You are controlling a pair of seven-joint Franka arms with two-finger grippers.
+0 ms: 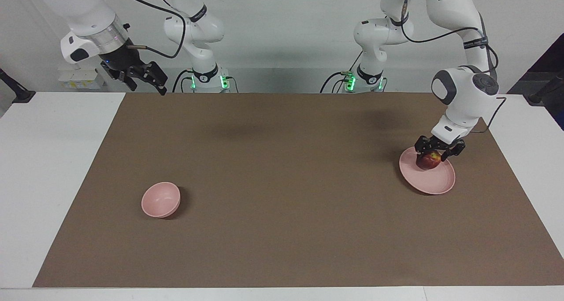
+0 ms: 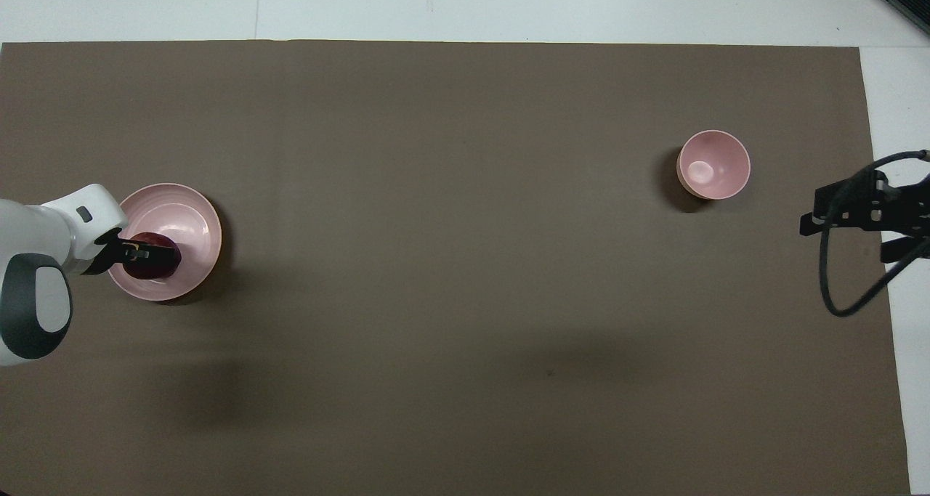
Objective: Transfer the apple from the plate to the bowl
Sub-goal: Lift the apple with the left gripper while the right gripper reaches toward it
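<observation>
The dark red apple (image 1: 428,161) rests on the pale pink plate (image 1: 434,182) toward the left arm's end of the table. My left gripper (image 1: 436,153) is lowered over the apple, its fingers spread to either side of the apple's top, wider than the apple. In the overhead view the left gripper (image 2: 145,253) covers part of the apple (image 2: 156,263) on the plate (image 2: 189,220). The small deep pink bowl (image 1: 161,199) stands empty toward the right arm's end of the table and also shows in the overhead view (image 2: 713,164). My right gripper (image 1: 147,83) waits, raised and open, over the mat's edge at the right arm's end of the table.
A brown mat (image 1: 282,182) covers most of the white table (image 1: 53,182). The right arm's black cable (image 2: 835,293) hangs in a loop by the right gripper (image 2: 850,231).
</observation>
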